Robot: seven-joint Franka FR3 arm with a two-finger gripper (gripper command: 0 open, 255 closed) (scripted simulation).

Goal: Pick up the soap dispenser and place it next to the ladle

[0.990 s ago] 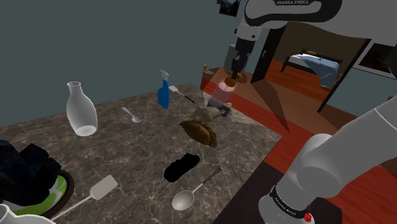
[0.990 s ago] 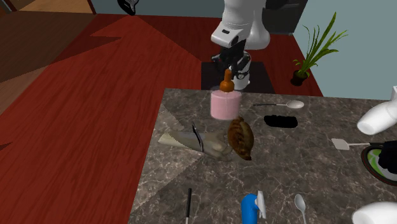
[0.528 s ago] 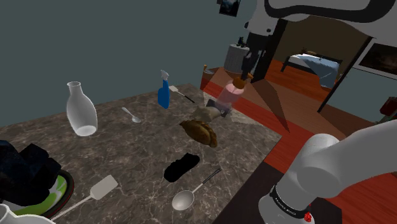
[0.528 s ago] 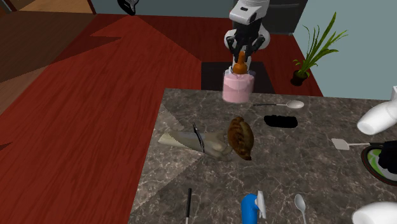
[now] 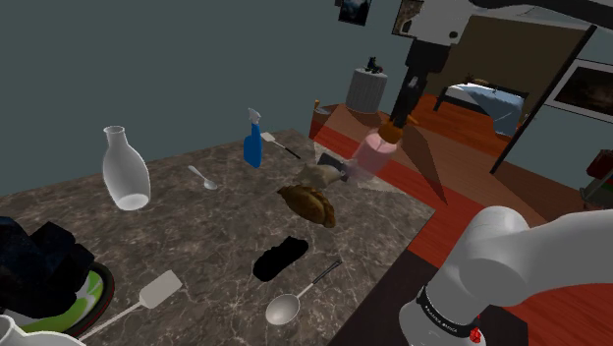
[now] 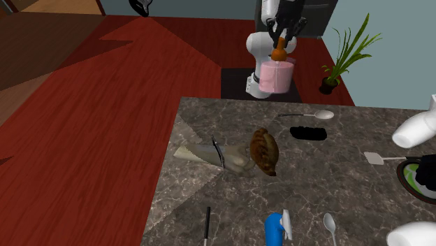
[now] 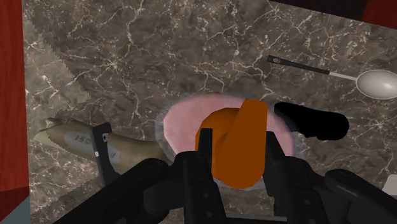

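Note:
The soap dispenser (image 5: 375,150) is a pink bottle with an orange pump top, and it hangs in the air high above the marble table. My gripper (image 5: 396,116) is shut on its orange pump (image 7: 236,149), seen also in the second exterior view at the dispenser (image 6: 278,75) under the gripper (image 6: 281,46). The ladle (image 5: 296,298) lies near the table's front edge in the shoulder view, its silver bowl toward the camera. In the wrist view the ladle (image 7: 356,77) lies off to one side of the held dispenser (image 7: 184,118).
On the marble table (image 5: 187,236) lie a brown pastry (image 5: 307,203), a black object (image 5: 278,257), a blue spray bottle (image 5: 253,143), a spoon (image 5: 203,178), a white carafe (image 5: 124,170), a spatula (image 5: 147,297) and a tan, club-shaped object with a dark clip (image 6: 209,154).
The gripper has lifted the soap dispenser higher and carried it toward the shoulder view's right, still above the marble table.

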